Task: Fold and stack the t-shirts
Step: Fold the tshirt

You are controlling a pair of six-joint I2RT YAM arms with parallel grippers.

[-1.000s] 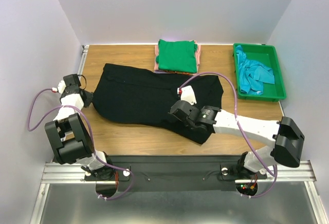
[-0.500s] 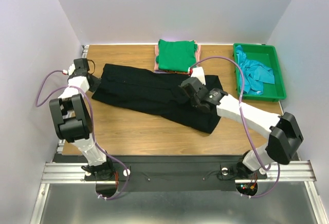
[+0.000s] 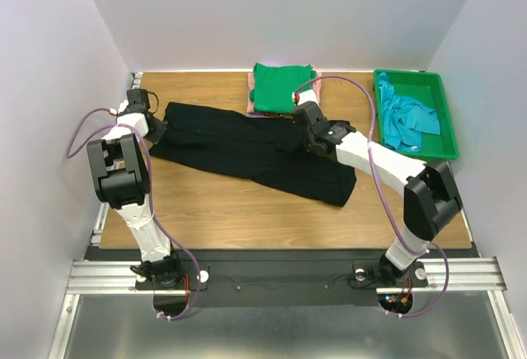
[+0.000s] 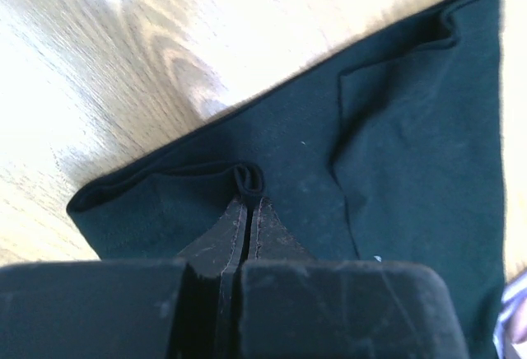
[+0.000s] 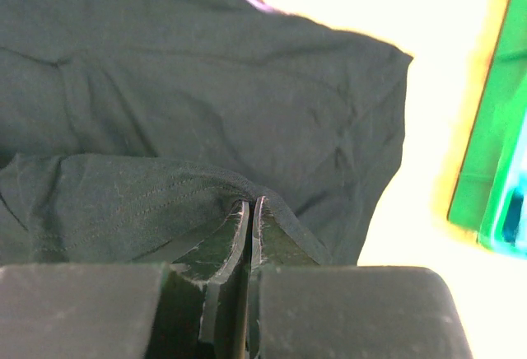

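Both jaws clamp the black shirt (image 3: 247, 149), the green-topped stack (image 3: 284, 87) just beside.

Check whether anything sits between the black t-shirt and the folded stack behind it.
Nothing visible does. The large black cloth t-shirt lies beside the stack topped by the folded green t-shirt. The left gripper and right gripper are shut on it.

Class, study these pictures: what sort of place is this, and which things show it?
Probably a robotics lab test cell: a left arm and right arm bolted to a metal rail at a wooden table, plain white walls boxing it in, a black t-shirt spread out.
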